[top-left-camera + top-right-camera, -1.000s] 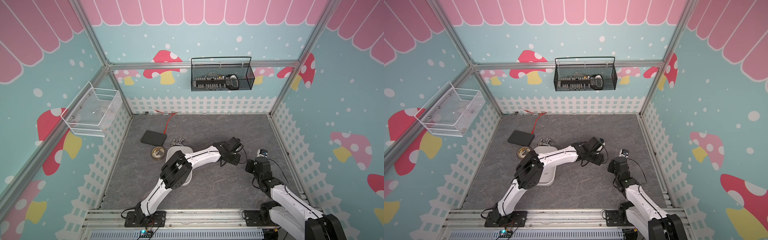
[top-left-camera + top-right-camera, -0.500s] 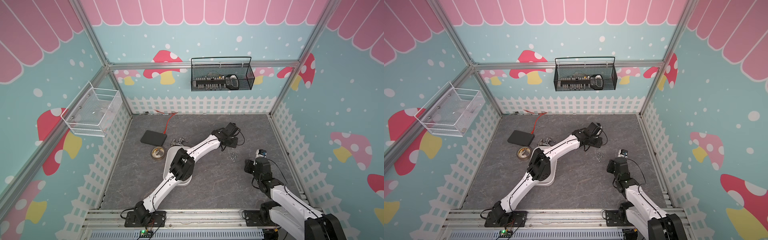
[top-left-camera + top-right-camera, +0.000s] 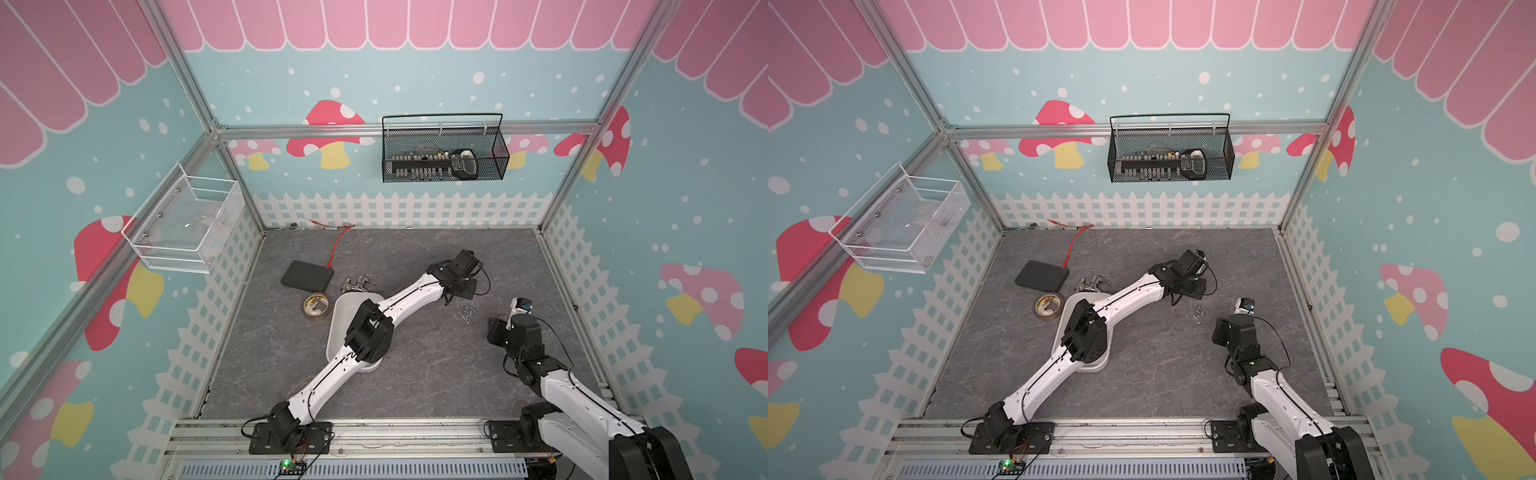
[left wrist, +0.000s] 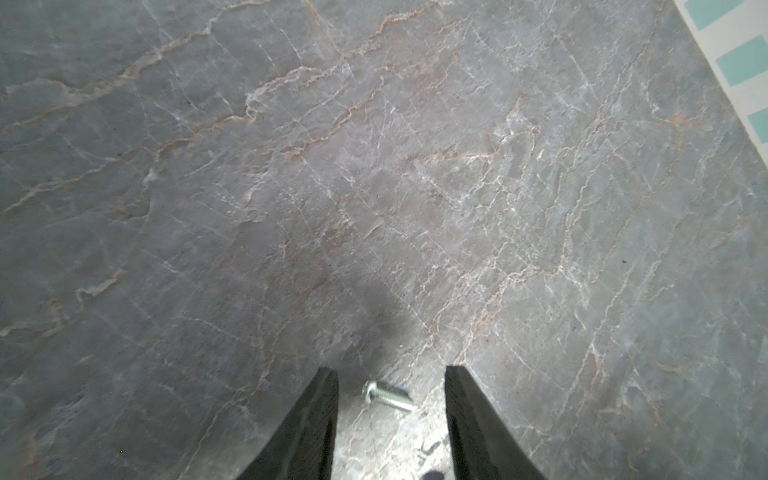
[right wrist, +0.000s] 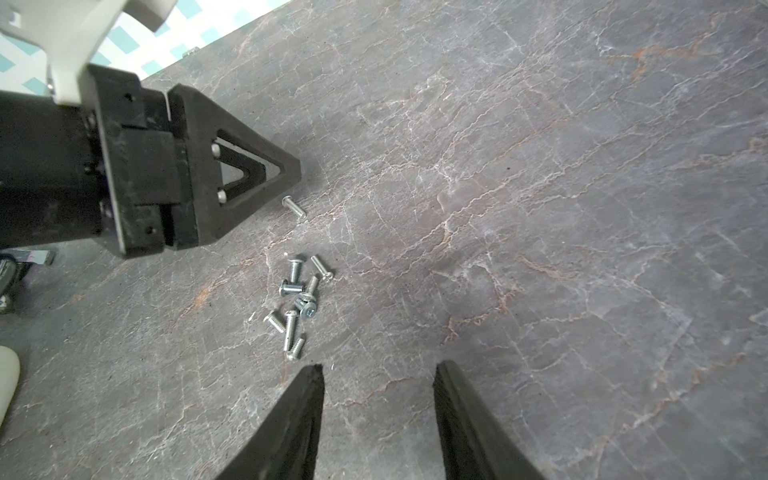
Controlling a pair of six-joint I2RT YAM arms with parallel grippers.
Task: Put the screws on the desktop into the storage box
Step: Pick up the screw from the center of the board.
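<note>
storage box [image 3: 332,328]: middle hidden under the left arm [image 3: 409,291]; only both ends show in both top views.
screws [image 3: 467,313]: too small to count in top views.
left gripper [image 4: 390,370]: finger bases cut off by the wrist picture's edge.
right gripper [image 5: 379,365]: same.
black basket [image 3: 442,153]: contents too small to name.

The screws [image 5: 297,303] are small silvery machine screws with rounded heads and short threaded shafts. About nine lie in a loose cluster, several touching or crossing. One separate screw [image 5: 294,207] lies flat near the cluster. All rest on the desktop [image 3: 436,374], a flat dark grey surface with pale marble-like veins. The storage box [image 3: 341,318] is a white shallow tray with rounded corners. It sits upright on the desktop, well apart from the screws.
</note>
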